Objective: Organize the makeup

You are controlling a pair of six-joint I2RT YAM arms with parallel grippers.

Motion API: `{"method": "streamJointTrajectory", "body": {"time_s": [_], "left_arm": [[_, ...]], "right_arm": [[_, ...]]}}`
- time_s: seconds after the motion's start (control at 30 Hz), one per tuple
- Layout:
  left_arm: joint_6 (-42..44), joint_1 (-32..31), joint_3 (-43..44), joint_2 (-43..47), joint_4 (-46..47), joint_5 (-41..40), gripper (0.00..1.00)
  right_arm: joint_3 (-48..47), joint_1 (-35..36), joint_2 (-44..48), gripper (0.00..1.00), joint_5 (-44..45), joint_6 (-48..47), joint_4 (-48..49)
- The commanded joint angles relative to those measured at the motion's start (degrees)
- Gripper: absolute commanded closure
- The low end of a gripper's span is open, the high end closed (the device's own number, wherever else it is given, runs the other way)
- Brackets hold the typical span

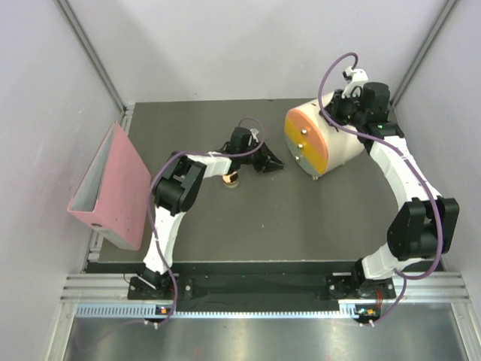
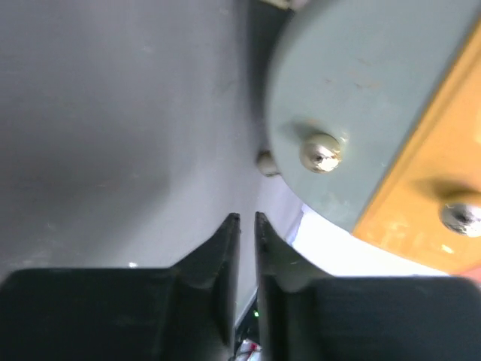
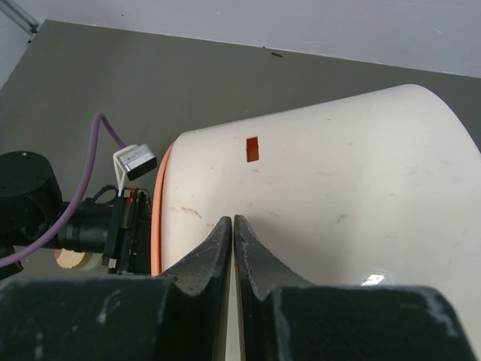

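One makeup item was in view: round peach-tan compact [image 1: 231, 180], flat on the table [image 1: 301, 226], just beside the left arm's wrist link and partly tucked under it. Left gripper [image 2: 246, 219] pointed away from it, toward the cream box [image 1: 334, 143]; fingers drawn together, only a slit between them, nothing held. The compact therefore lay behind that gripper, back along its own forearm. Being round, it offered no long axis to line up on. Left arm was plainly the nearer. Right gripper [image 3: 234, 222] was at the far side of the box, over its curved cream shell, fingers also together and empty; whether it touched the shell I could not tell. Box front with its orange-yellow drawers [image 1: 304, 139] faced the left gripper, two metal knobs [image 2: 321, 153] close ahead of the fingertips. Drawers looked pushed in; contents hidden. Tubes and black-and-gold cases were not seen anywhere. Pink binder [image 1: 113, 184] stood open at the left edge, well apart, nothing visible inside
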State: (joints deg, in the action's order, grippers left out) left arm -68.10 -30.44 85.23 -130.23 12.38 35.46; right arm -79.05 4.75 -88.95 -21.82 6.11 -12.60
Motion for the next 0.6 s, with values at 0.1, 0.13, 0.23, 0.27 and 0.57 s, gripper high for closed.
{"method": "streamJointTrajectory", "body": {"time_s": [0.1,0.13,0.23,0.27,0.57], "left_arm": [[-10.82,-0.24,-2.0,-0.36,16.26,4.17,0.59],[-11.0,-0.24,-1.22,-0.63,16.36,4.26,0.58],[-11.97,-0.33,-0.68,-1.34,17.58,4.26,0.57],[-12.41,-0.33,-0.68,-1.86,18.28,4.18,0.57],[-16.81,-0.5,1.78,-5.64,22.33,4.0,0.52]], "right_arm": [[7.5,0.17,-4.13,0.94,2.66,-1.19,-23.08],[7.68,0.17,-3.96,0.94,2.66,-1.1,-23.08],[8.12,0.17,-3.6,0.94,2.75,-1.1,-22.82],[8.29,0.17,-3.43,0.94,2.75,-1.01,-22.91],[8.73,0.17,-3.43,0.94,2.75,-0.84,-22.73]]}}
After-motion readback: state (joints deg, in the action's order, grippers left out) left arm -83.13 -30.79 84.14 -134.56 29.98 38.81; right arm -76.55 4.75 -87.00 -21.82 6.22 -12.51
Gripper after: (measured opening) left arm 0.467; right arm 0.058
